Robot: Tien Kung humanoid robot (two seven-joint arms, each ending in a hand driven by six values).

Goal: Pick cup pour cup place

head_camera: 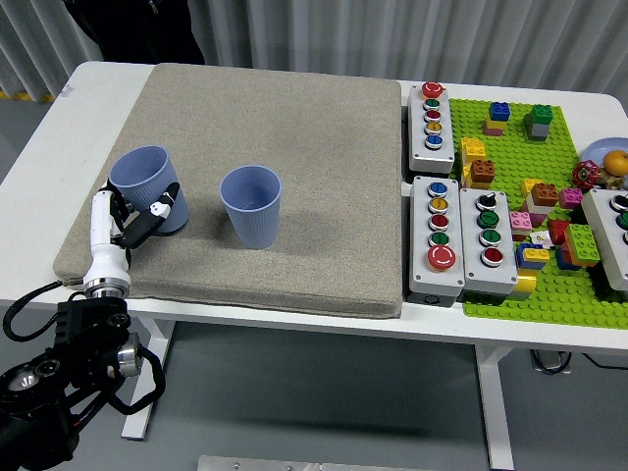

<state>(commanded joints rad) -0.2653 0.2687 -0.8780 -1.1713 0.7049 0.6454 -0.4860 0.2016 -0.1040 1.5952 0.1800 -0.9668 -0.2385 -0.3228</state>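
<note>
Two blue-grey cups stand on a beige mat (294, 128). The left cup (143, 175) is near the mat's left edge and leans slightly. The second cup (251, 203) stands upright to its right, open and apparently empty. My left hand (135, 222) comes up from the lower left; its white palm is against the left cup's lower part, with the thumb (160, 210) in front and the other fingers at the cup's left side, closed around it. The cup's base is mostly in view. My right arm is out of view.
Four grey button boxes (433, 116) (461, 235) stand right of the mat. A green baseplate (549, 196) with several toy bricks fills the right side. A person in dark clothing (147, 29) stands at the far left edge.
</note>
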